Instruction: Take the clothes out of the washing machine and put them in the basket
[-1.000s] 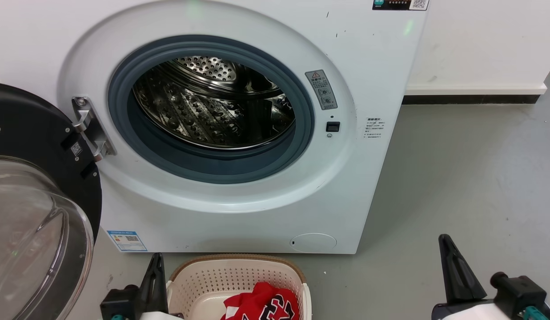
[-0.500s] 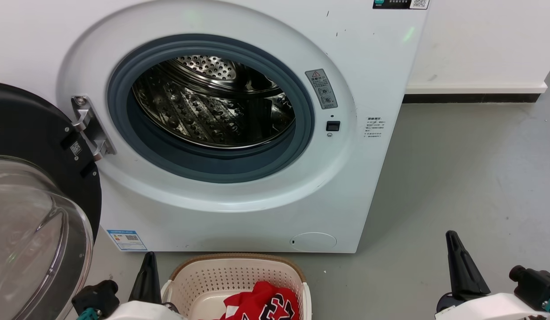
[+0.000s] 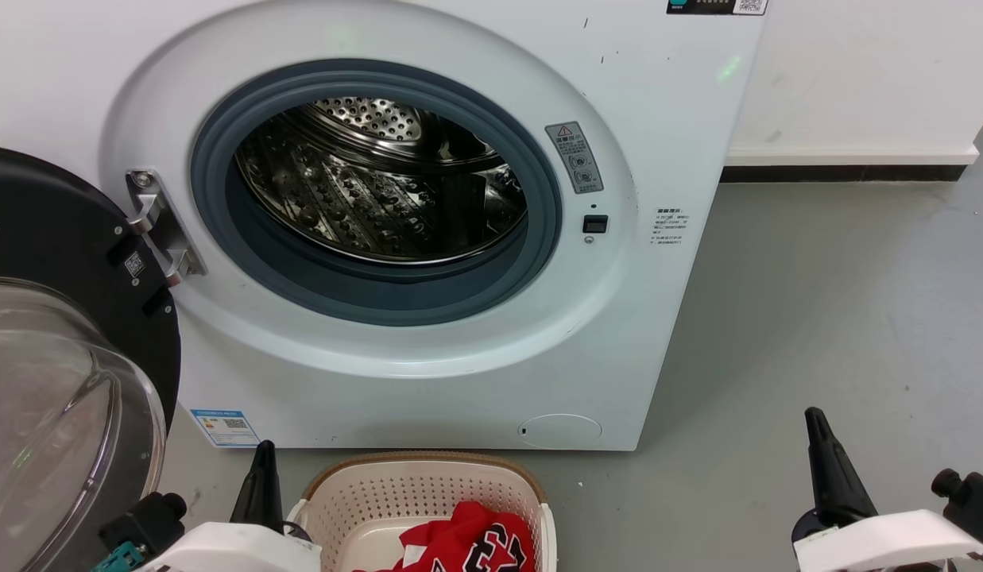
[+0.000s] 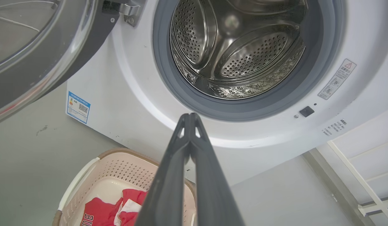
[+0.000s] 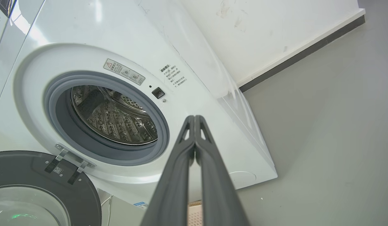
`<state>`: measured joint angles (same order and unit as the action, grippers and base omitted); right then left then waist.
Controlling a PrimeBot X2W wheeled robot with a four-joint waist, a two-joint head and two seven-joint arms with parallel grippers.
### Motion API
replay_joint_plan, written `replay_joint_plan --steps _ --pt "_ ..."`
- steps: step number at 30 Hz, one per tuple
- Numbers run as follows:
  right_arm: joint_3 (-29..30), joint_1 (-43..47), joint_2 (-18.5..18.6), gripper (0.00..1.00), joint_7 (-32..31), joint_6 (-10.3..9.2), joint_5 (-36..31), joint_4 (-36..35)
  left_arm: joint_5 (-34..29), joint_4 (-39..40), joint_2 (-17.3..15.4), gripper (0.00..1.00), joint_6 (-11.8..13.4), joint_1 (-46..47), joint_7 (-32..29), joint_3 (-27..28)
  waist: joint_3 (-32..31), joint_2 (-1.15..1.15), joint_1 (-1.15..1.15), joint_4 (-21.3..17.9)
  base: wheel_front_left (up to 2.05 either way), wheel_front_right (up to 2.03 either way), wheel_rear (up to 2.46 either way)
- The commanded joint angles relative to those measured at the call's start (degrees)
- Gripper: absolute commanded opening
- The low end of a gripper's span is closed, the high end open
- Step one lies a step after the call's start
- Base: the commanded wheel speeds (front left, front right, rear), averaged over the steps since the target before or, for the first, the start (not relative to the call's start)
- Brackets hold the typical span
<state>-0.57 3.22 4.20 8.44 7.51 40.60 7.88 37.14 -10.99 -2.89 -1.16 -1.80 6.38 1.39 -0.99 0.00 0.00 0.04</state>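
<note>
The white washing machine (image 3: 682,103) stands with its round porthole open, and I see only bare steel in its drum (image 3: 380,183), also in the left wrist view (image 4: 237,47). On the floor before it sits the cream basket (image 3: 427,496) with red clothes (image 3: 459,544) inside, seen too from the left wrist: basket (image 4: 87,175), clothes (image 4: 103,210). My left gripper (image 3: 261,457) is shut and empty just left of the basket, fingertips together (image 4: 189,116). My right gripper (image 3: 814,421) is shut and empty over the floor at the right (image 5: 194,118).
The black-framed glass door (image 3: 54,381) hangs open at the left, close to my left arm. Grey floor (image 3: 841,318) spreads to the right of the machine up to a white wall with a dark skirting (image 3: 849,173).
Both grippers have turned and moved slightly apart near the bottom corners of the head view. The basket, clothes and machine stay where they were.
</note>
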Motion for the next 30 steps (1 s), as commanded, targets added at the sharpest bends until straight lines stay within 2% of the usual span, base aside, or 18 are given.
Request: replay_joint_plan --steps 1,9,30 --pt "0.2 -2.2 0.5 0.0 -0.4 0.0 2.0 -0.3 1.9 0.5 0.0 0.0 -0.5 1.7 -0.4 0.4 0.0 0.0 0.0 0.0 0.0 0.0 0.0" --pt "0.7 -3.2 0.7 0.0 -2.0 -0.01 9.6 0.5 9.5 0.0 0.0 0.0 -1.3 2.6 -2.2 1.1 0.1 0.0 0.0 0.0 0.0 0.0 0.0" --pt "1.7 -5.3 0.8 0.0 -5.4 -0.01 23.8 2.2 24.0 -1.0 0.0 0.0 -3.0 4.5 -5.7 2.4 0.4 0.0 0.0 0.0 0.0 0.0 0.0"
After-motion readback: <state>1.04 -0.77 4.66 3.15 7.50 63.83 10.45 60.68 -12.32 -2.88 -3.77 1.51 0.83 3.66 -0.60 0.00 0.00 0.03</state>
